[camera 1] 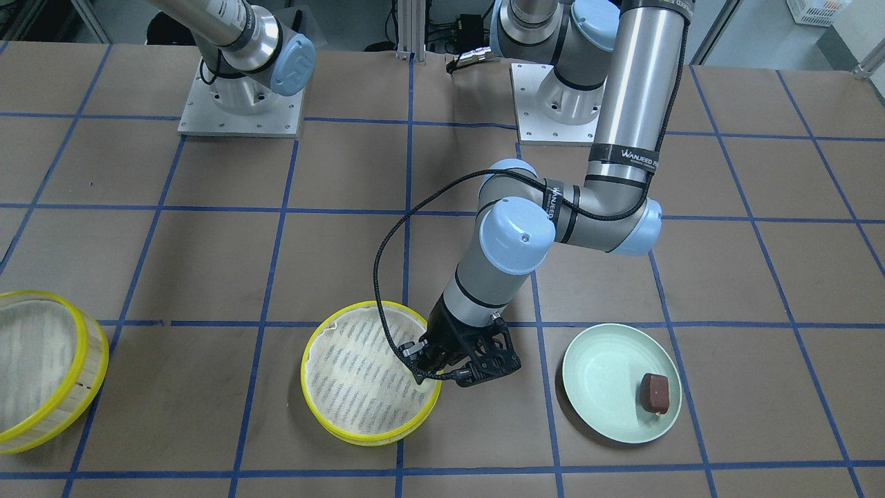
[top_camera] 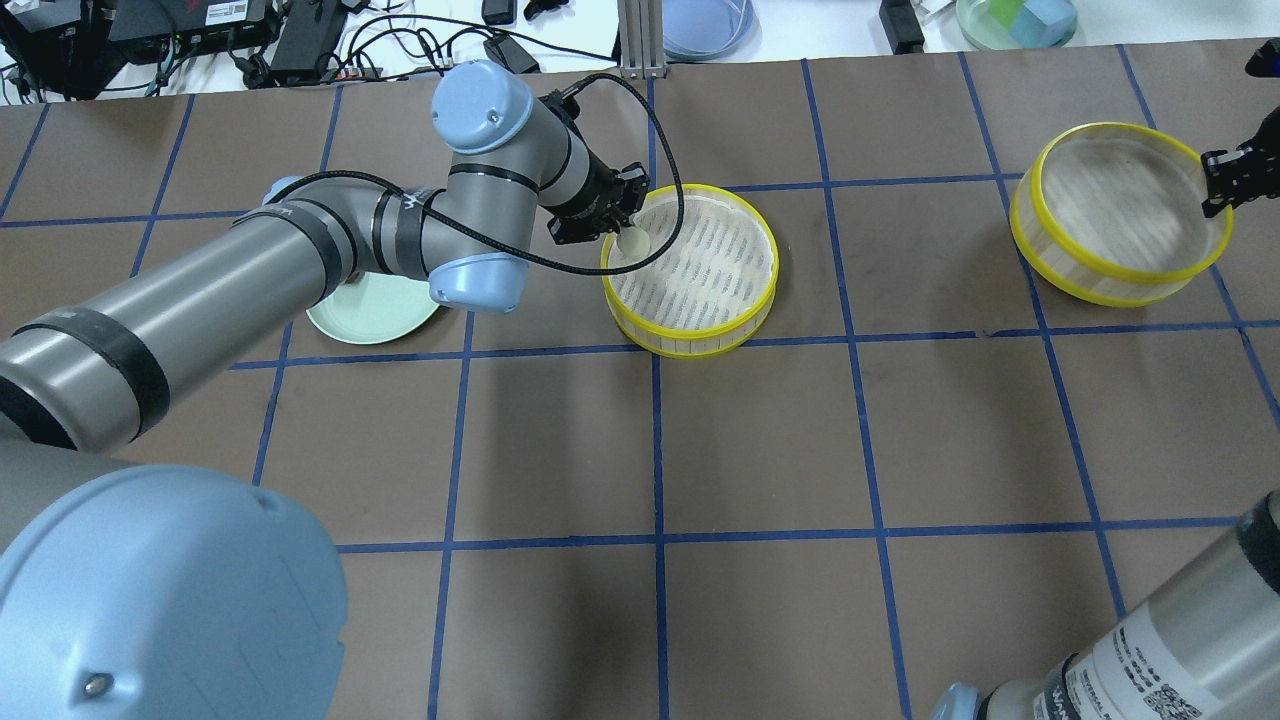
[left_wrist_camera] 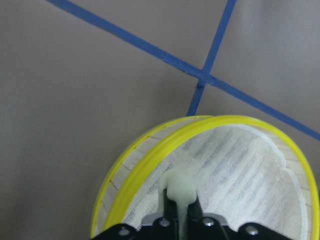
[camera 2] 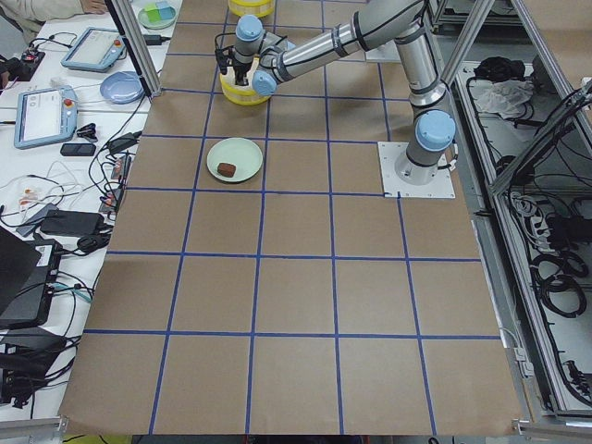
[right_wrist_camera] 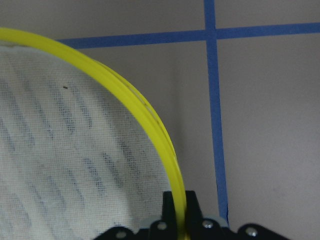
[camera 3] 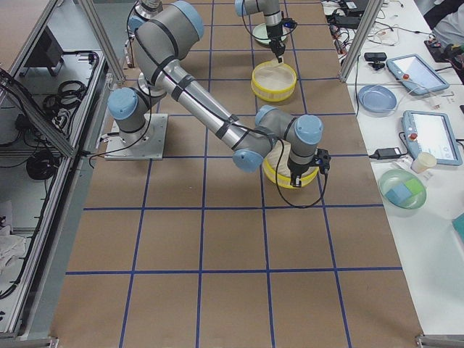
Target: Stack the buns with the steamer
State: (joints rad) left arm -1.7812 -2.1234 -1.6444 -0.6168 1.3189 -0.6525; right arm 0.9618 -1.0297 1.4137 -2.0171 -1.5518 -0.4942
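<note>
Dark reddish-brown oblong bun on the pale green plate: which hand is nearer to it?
Left. The left hand, holding the cream-white bun, is over the yellow-rimmed steamer tier beside the brown bun on its plate; the right hand grips the far yellow-rimmed tier's rim.

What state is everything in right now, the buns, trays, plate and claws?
centre tier: empty, on table.
side tier: rim pinched by right gripper.
white bun: held by left gripper over centre tier.
brown bun: lying on plate.
plate: holds brown bun only.
</note>
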